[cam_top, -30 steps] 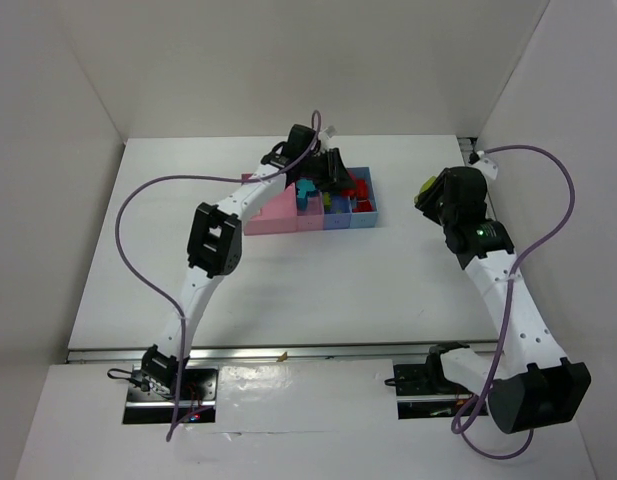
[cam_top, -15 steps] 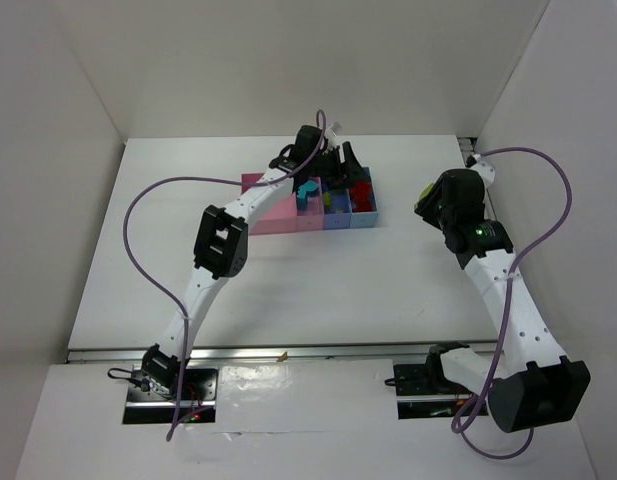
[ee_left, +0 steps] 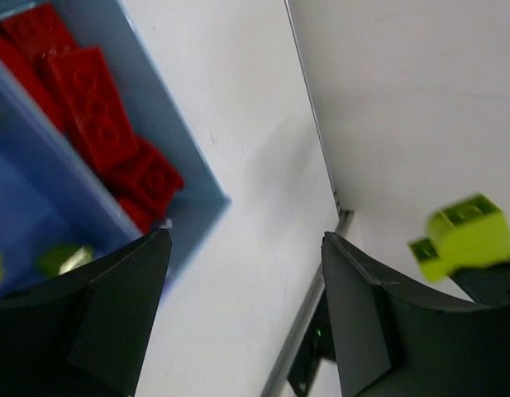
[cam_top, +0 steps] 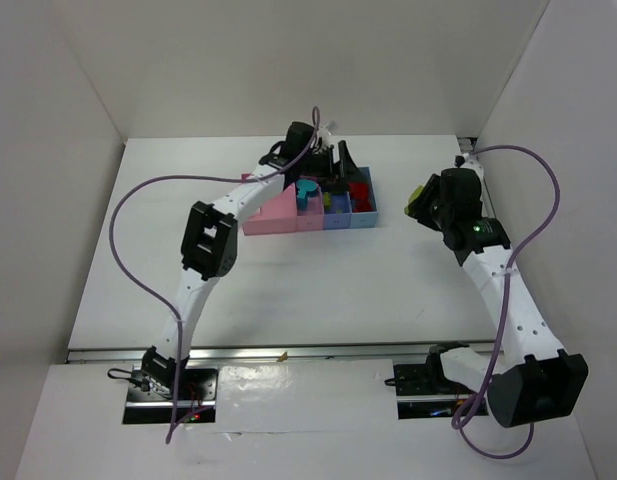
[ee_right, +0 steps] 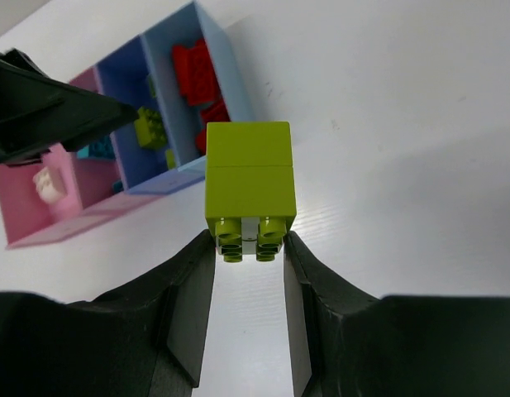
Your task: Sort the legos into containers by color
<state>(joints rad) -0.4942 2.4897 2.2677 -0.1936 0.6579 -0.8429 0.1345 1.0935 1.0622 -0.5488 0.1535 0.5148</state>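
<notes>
**Lego brick (ee_right: pixel 248 169) pinched in right gripper (ee_right: pixel 248 248), right of the bins (cam_top: pixel 273 215)**

Right arm: it rises from its base at the lower right of the overhead view and leans up and left, with the wrist turned toward the bins. Its fingers press the yellow-green lego brick from both sides, studs facing the wrist camera. The brick hangs above the white table (cam_top: pixel 288 290), well apart from the bins' right end.

Left arm: it arcs from the lower left to the upper centre. The left gripper (cam_top: pixel 338 170) hangs over the blue bins with its jaws spread wide and nothing between them. In its wrist view, red legos (ee_left: pixel 89 107) lie in the end blue bin at upper left.

White table shows between that bin's rim and the loaded gripper. The enclosure's side wall (cam_top: pixel 578 120) stands near the right arm.
</notes>
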